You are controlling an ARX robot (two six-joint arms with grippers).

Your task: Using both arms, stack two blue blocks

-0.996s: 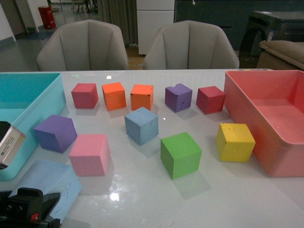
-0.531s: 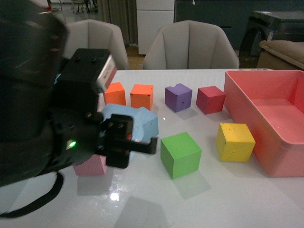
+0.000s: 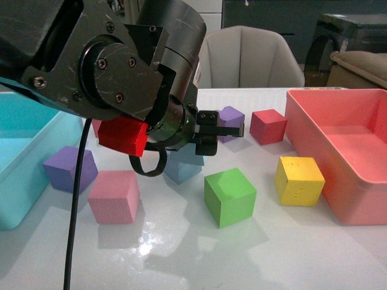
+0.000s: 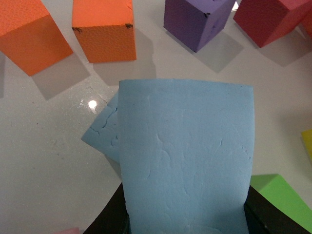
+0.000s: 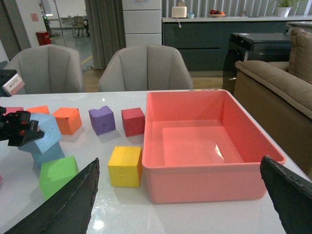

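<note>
The left gripper (image 3: 208, 130) carries one blue block (image 4: 185, 156) over the second blue block (image 4: 101, 136), which sits near the middle of the desk, behind the green block (image 3: 230, 196). A corner of the lower block shows out to one side, so the carried block probably needs centring and levelling before release. The left jaws pinch the carried block by its sides; the right gripper (image 5: 179, 163) is spread wide, touching nothing.

"What does the left arm (image 3: 121, 66) look like?"
"Scuffed black housing with a round joint plate (image 3: 112, 72) ringed by small screws (image 3: 119, 96). There's a tiny green light (image 3: 187, 121) at four o'clock and a thin black cable (image 3: 75, 205) at six."
"And the right gripper (image 5: 179, 165)?"
"Two matte black, wedge-shaped fingers (image 5: 68, 204)."
</note>
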